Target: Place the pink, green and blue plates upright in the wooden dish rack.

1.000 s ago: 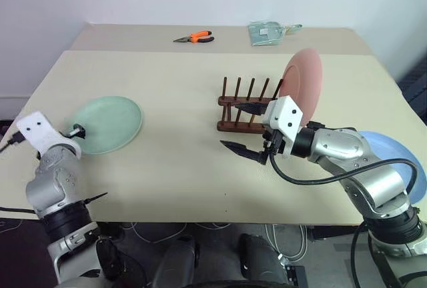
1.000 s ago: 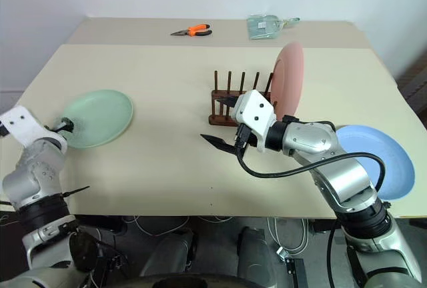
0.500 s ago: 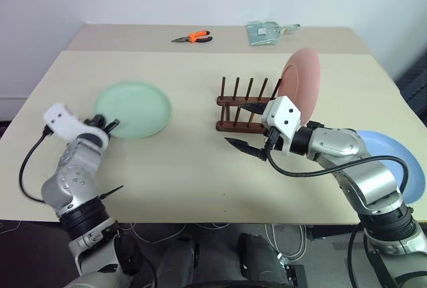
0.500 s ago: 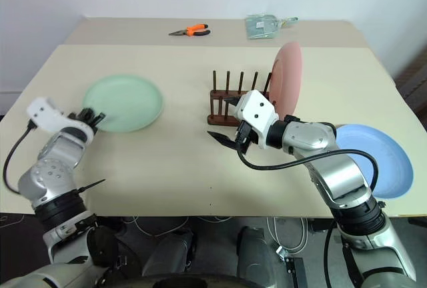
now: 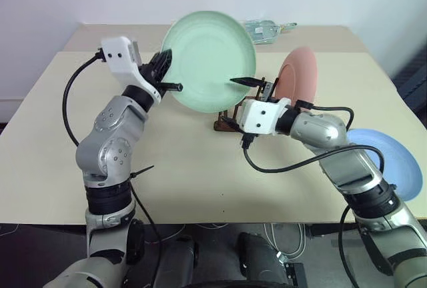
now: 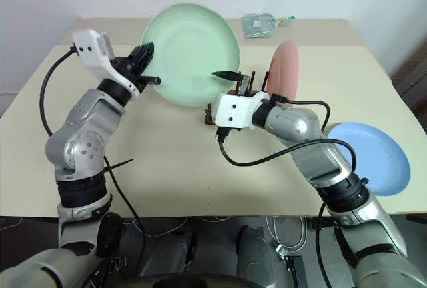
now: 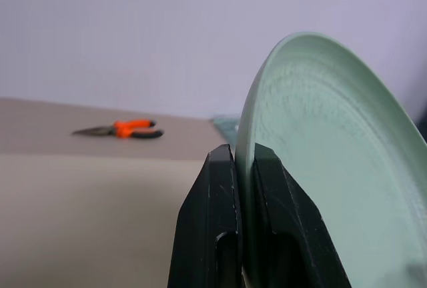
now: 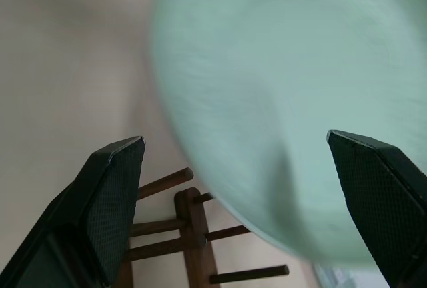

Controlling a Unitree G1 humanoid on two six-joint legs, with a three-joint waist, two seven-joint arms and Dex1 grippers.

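Green plate (image 5: pixel 209 60) lifted over the tabletop's middle.
Stiff, light, likely slippery: left gripper (image 5: pixel 165 75) pinches its rim; right gripper (image 5: pixel 235 101) gapes beside the wooden dish rack (image 8: pixel 193 241).

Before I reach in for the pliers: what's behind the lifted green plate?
The green plate, held up by the left gripper, covers the table's far middle. Only a clear packet shows past its rim; orange pliers lie behind it.

The left arm was raised, elbow bent, its gripper (image 5: pixel 165 79) with jaws clamped together. The right arm reached forward and leftward, its gripper (image 6: pixel 229 97) with jaws spread wide.
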